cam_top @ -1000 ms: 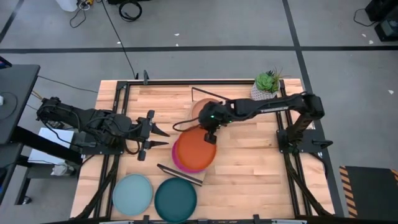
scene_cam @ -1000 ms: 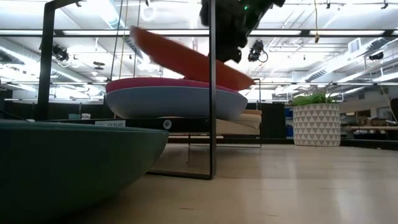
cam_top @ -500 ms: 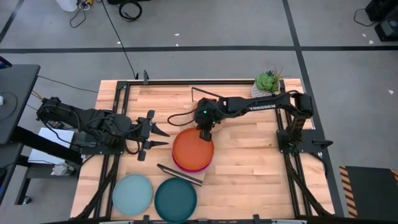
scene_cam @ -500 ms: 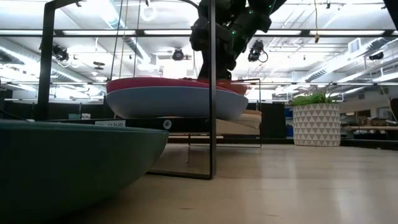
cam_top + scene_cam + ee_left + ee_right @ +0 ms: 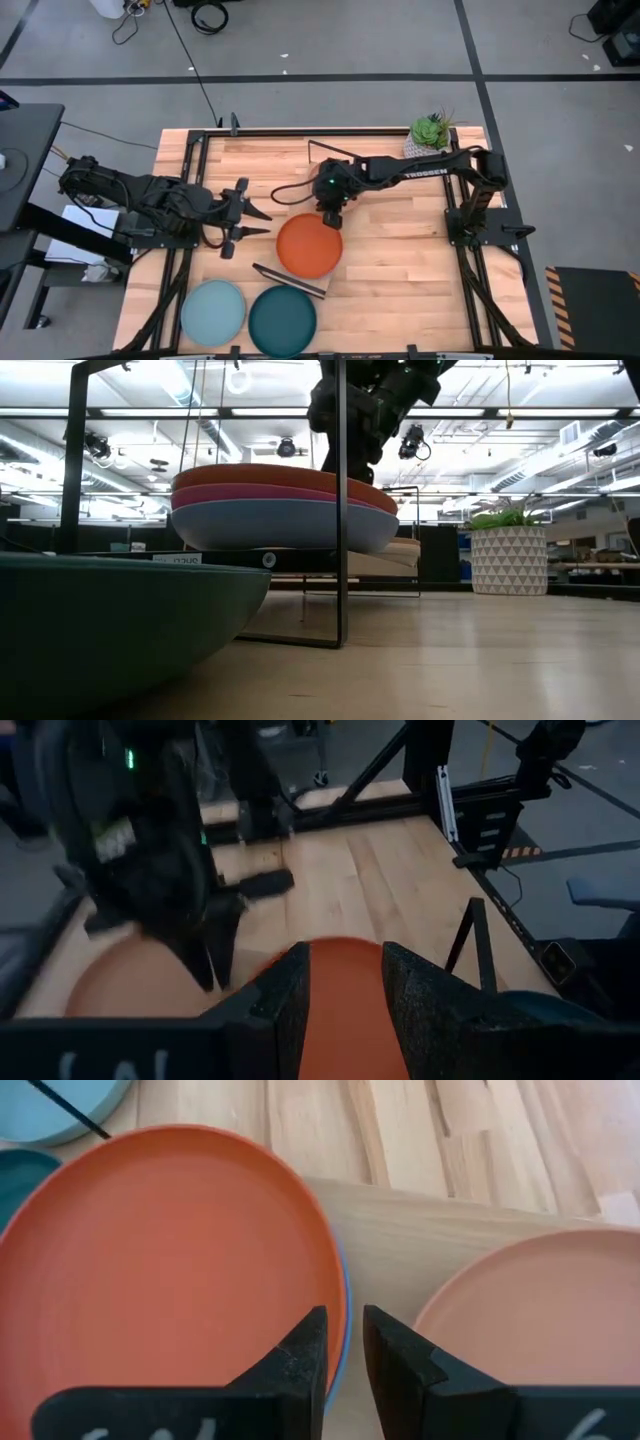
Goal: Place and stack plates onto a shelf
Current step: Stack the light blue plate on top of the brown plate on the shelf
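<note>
The orange-red plate lies flat on top of a stack on the shelf. In the low view it rests on the magenta plate, which sits on the blue plate. My right gripper points down at the orange-red plate's far rim. It is narrowly open, one finger over the plate and one outside the rim. The peach plate lies beside the stack on the shelf. My left gripper waits open to the left of the stack.
The light teal plate and the dark teal plate lie on the table near its near edge. Black wire frames stand at the shelf's ends. A potted plant stands at the far right corner. Bare wood lies right of the shelf.
My right gripper has moved toward the table's left and down, bringing the orange-red plate with it. The plate was tilted above the stack; it now lies flat on it and covers the magenta plate from above.
</note>
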`<state>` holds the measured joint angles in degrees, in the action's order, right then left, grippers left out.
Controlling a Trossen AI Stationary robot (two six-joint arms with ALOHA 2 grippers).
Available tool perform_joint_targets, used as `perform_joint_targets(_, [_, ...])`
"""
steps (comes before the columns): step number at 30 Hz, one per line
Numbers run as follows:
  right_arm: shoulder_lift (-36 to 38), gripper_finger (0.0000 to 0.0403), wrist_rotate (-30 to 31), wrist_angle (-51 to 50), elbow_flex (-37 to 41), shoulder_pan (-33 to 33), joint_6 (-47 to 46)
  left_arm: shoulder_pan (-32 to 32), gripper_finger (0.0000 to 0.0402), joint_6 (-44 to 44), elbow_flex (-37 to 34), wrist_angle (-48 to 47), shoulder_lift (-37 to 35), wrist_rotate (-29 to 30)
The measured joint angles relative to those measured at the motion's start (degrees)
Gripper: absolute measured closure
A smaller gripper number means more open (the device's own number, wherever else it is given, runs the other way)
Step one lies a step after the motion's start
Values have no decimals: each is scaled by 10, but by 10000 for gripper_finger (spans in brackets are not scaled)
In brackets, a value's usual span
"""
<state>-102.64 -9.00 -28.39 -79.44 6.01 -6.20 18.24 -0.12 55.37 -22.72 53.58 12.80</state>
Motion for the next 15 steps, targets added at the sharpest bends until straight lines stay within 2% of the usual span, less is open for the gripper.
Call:
perform_joint_targets(3, [15,329,2,-21,0,-7,0,0,267,-40,0,-34,0,-40])
perform_joint_targets(6, [41,330,11,-49,0,-20,0,3,267,-57,0,-56,0,-149])
perform_joint_targets(9, [72,330,56,-71,0,-45,0,27,267,-82,0,-60,0,-240])
perform_joint_targets(12, [101,330,112,-91,0,-79,0,73,267,-103,0,-59,5,-260])
perform_joint_targets(15, [124,330,170,-111,0,-115,-4,132,267,-144,-1,-58,14,-240])
